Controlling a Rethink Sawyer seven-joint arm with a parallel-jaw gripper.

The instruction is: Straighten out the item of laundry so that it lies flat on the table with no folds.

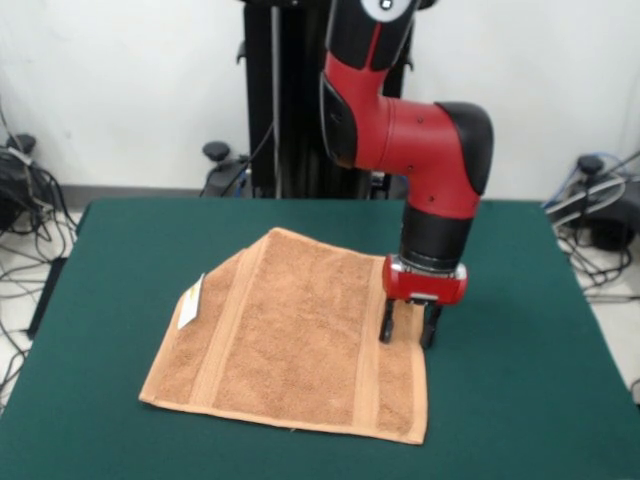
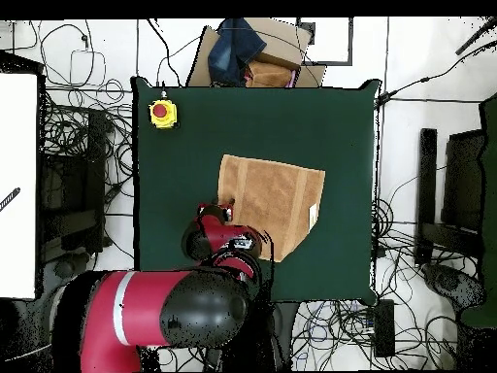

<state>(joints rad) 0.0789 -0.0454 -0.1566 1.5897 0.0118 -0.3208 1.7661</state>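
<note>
The item of laundry, an orange-tan towel (image 1: 300, 340), lies spread on the green table (image 1: 520, 390) with two flat woven bands running across it. A white tag (image 1: 190, 303) sticks out at its left edge, where the far-left corner looks folded under the towel. My gripper (image 1: 408, 335) stands upright at the towel's right edge. It is open, with one finger (image 1: 387, 325) on the cloth and the other at the towel's border. In the overhead view the towel (image 2: 272, 194) has one slanted corner by the tag (image 2: 313, 216). The arm hides most of the gripper (image 2: 225, 208) there.
A yellow box with a red button (image 2: 162, 114) sits on the table (image 2: 175, 165) near one corner. A cardboard box with blue cloth (image 2: 243, 49) lies beyond the table's edge. Cables cover the floor all around.
</note>
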